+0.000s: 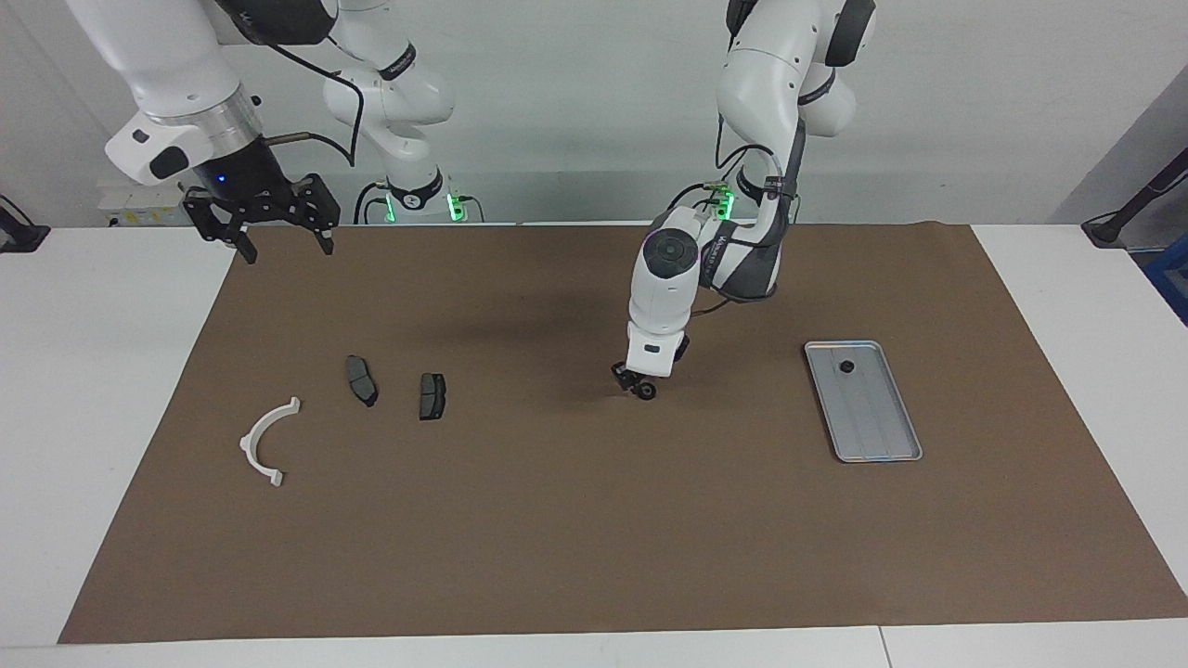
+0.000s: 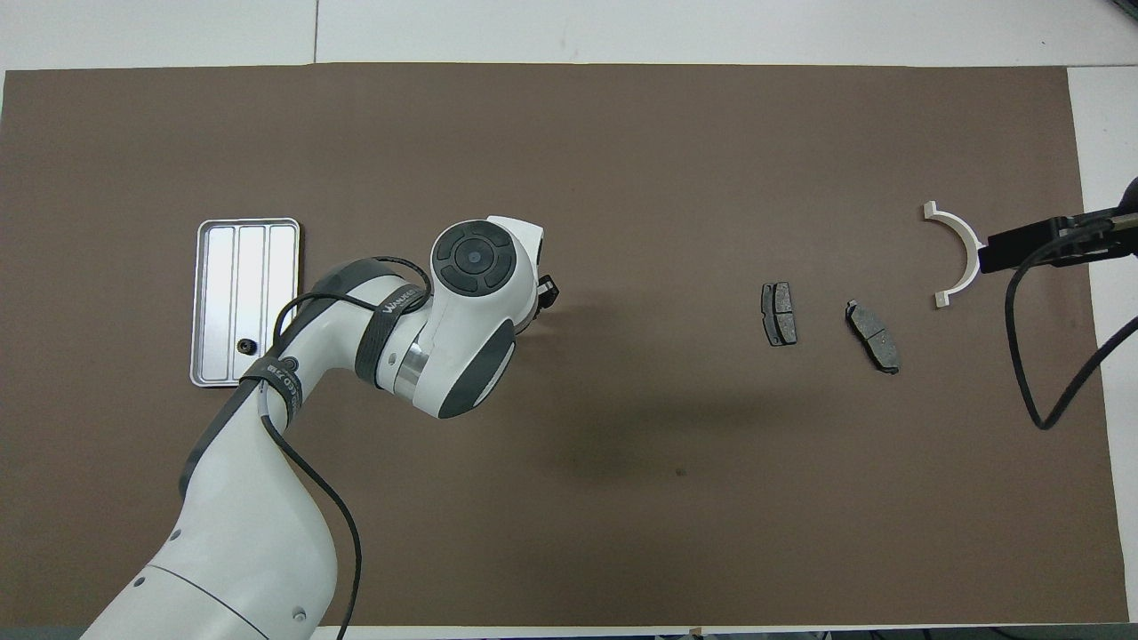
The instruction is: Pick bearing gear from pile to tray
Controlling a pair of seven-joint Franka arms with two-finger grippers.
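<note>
The bearing gear (image 1: pixel 646 391), small, black and round, sits low at the mat near the table's middle, with my left gripper (image 1: pixel 637 382) part open at it. In the overhead view the left arm's wrist hides the gear. The silver-grey tray (image 1: pixel 872 436) (image 2: pixel 222 267) lies toward the left arm's end and holds one small black round piece (image 1: pixel 846 366) (image 2: pixel 244 345). The pile's remaining parts lie toward the right arm's end: a white half-ring bracket (image 1: pixel 264 445) (image 2: pixel 960 253) and two dark brake pads (image 1: pixel 360 378) (image 1: pixel 432 395). My right gripper (image 1: pixel 286 243) hangs open, high over the mat's corner at its own end.
A brown mat (image 1: pixel 594 538) covers most of the white table. The brake pads (image 2: pixel 779 313) (image 2: pixel 873 336) lie side by side between the gear and the bracket. A black cable (image 2: pixel 1031 356) from the right arm hangs over the mat's edge.
</note>
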